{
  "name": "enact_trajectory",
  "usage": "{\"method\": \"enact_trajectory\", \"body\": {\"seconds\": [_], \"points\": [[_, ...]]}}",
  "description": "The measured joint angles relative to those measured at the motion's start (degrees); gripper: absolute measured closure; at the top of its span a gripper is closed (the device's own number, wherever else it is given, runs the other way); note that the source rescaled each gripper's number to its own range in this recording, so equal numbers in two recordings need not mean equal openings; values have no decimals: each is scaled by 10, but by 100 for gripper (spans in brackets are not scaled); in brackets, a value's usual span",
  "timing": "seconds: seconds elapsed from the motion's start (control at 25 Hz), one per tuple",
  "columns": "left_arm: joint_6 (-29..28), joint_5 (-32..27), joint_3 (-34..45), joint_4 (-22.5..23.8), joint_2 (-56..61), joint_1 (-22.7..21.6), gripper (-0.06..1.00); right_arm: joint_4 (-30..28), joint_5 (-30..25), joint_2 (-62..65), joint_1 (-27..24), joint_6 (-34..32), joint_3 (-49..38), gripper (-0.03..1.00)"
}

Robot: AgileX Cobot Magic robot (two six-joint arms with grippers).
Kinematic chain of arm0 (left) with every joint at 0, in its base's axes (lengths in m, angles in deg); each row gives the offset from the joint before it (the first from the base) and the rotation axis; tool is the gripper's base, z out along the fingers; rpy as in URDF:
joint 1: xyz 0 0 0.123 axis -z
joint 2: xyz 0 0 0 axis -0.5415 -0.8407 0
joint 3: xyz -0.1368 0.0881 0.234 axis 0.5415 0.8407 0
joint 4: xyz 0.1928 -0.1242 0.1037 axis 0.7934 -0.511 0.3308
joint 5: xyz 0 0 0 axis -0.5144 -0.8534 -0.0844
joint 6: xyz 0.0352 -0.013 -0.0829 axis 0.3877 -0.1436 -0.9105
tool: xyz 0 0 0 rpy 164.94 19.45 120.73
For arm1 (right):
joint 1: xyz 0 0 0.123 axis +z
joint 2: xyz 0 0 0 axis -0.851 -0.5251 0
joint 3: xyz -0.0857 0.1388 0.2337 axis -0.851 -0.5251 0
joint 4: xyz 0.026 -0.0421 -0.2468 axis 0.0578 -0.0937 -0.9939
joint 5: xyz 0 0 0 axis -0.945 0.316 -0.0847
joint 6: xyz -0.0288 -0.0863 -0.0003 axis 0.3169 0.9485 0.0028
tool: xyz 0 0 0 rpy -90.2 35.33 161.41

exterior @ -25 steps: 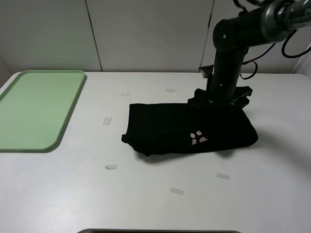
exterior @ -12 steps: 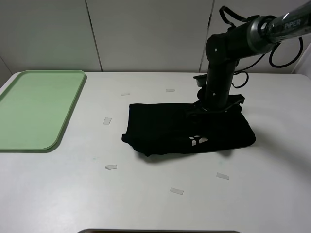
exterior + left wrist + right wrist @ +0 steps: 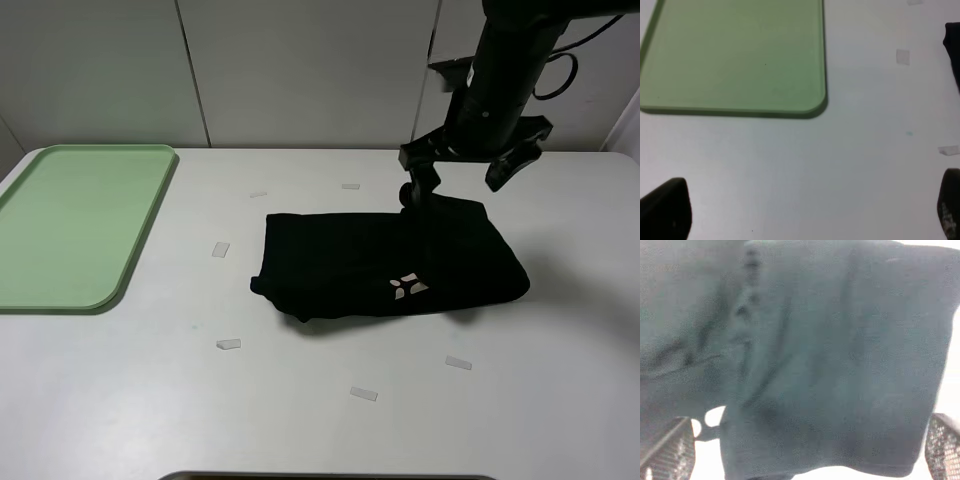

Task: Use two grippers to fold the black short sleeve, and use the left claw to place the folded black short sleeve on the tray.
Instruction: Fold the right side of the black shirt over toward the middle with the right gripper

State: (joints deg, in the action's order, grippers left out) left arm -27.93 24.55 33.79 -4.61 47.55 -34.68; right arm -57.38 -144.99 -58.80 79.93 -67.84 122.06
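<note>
The black short sleeve (image 3: 385, 262) lies folded into a compact oblong on the white table (image 3: 320, 420), slightly right of centre, with a small white logo (image 3: 404, 286) showing on its near half. The right gripper (image 3: 453, 188) hangs above the garment's far right edge with its jaws spread wide and nothing between them. In the right wrist view the same gripper (image 3: 805, 450) frames the dark cloth (image 3: 830, 365) below it, and two mesh-faced fingertips show at the picture's bottom corners. The left gripper (image 3: 807, 210) is likewise spread and holds nothing. It is poised in front of the green tray (image 3: 735, 55) and the garment, of which only an edge (image 3: 954, 50) shows in the left wrist view. The tray (image 3: 70, 225) rests at the table's left side, well apart from the garment. Small tape pieces (image 3: 221, 249) lie scattered around the cloth.
</note>
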Motion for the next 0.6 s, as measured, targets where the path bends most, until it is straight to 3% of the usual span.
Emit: {"method": "enact_trajectory", "body": {"seconds": [0.32,0.6], "points": [[0,0,0,0,0,0,-4,-44,47,-51,-63,-8,0,-3],[0,0,0,0,0,0,-4,-27,72,-109,-50,-5,0,-3]]}}
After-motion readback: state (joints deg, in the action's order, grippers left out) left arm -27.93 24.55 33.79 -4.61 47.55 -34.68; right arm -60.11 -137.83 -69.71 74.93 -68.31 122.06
